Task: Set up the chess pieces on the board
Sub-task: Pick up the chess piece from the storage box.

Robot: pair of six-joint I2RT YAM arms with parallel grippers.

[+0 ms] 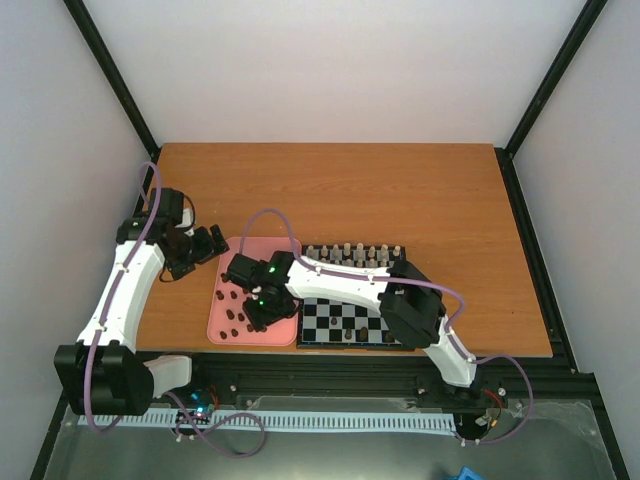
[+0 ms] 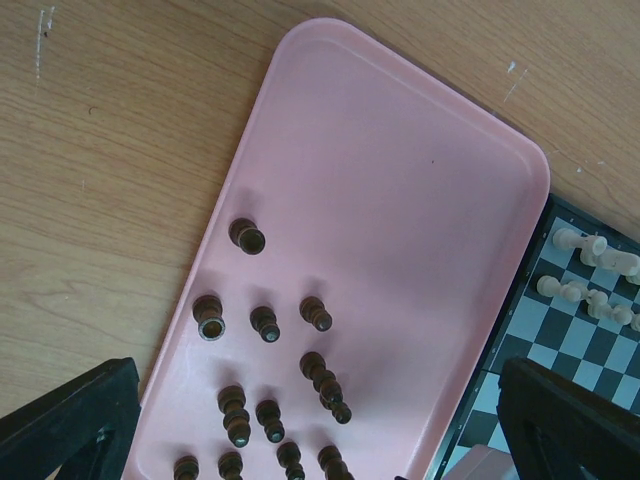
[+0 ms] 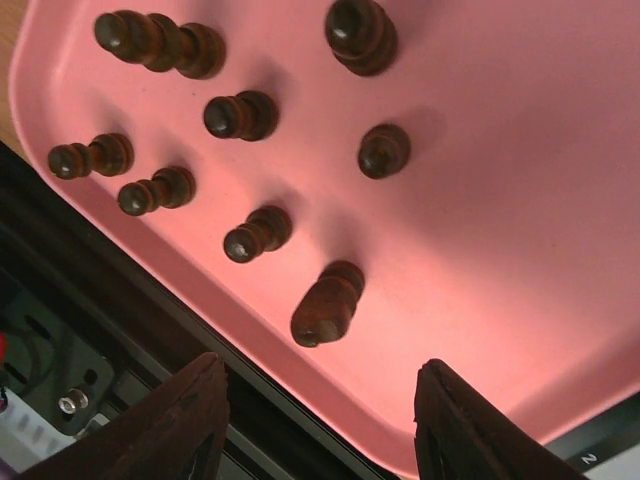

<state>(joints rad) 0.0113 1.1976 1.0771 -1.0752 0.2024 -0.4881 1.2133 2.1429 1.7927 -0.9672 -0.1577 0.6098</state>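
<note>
Several dark pieces (image 1: 232, 316) showed from the top, just tiny dots on the pink tray (image 1: 222, 335). The right gripper (image 1: 262, 305) hung over that tray and hid much of it. The right arm (image 1: 340, 280) covered the middle of the board (image 1: 345, 322), which lay just beside the tray. White pieces (image 1: 350, 252) stood along the board's far side. The left gripper (image 1: 205, 243) sat near the tray's far left corner.

The left wrist view showed about a dozen dark pieces on the tray, the lowest ones cut off. The left fingers (image 2: 70, 425) were spread wide, holding nothing. Only a corner of the board showed.

The right wrist view showed eight dark pieces on the tray, one just past the right fingers (image 3: 185, 425). Those fingers were partly apart and held nothing.
</note>
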